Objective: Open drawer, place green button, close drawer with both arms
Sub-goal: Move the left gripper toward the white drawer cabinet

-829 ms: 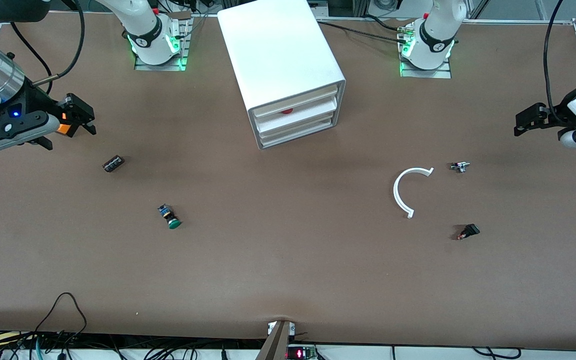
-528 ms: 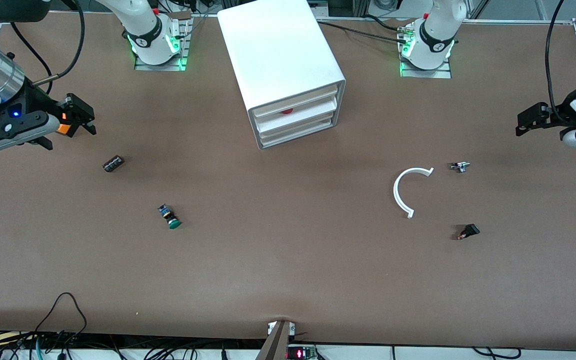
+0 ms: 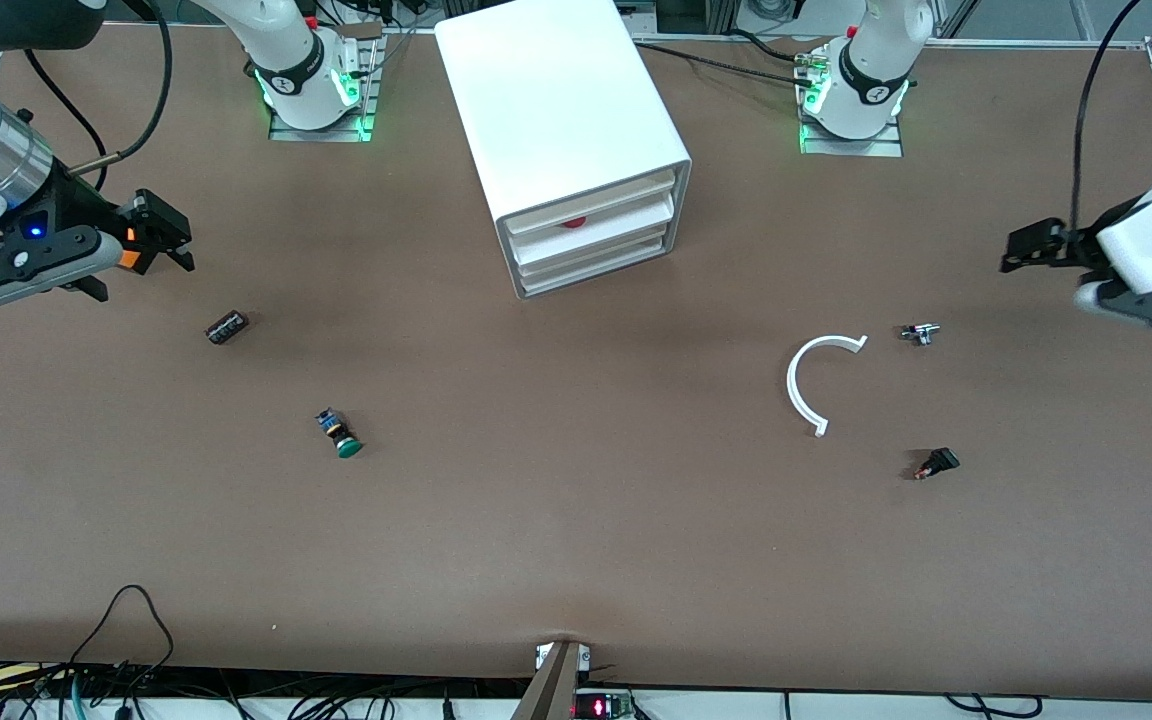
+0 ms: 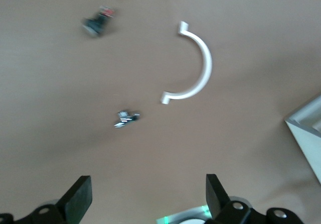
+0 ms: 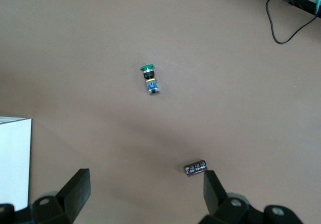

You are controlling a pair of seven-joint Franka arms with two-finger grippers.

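The drawer (image 3: 591, 226), middle of three in the white cabinet (image 3: 561, 120), is still shut, and your button (image 3: 340, 434) lies untouched toward the right arm's end. Only the left gripper (image 3: 1021, 247) has shifted slightly, jaws wide and empty; the right gripper (image 3: 161, 238) waits, equally wide. Opening hasn't begun.

Smooth white plastic cabinet (image 3: 576, 130) and curved white plastic piece (image 3: 804, 385) lie on the matt brown table (image 3: 576, 540).
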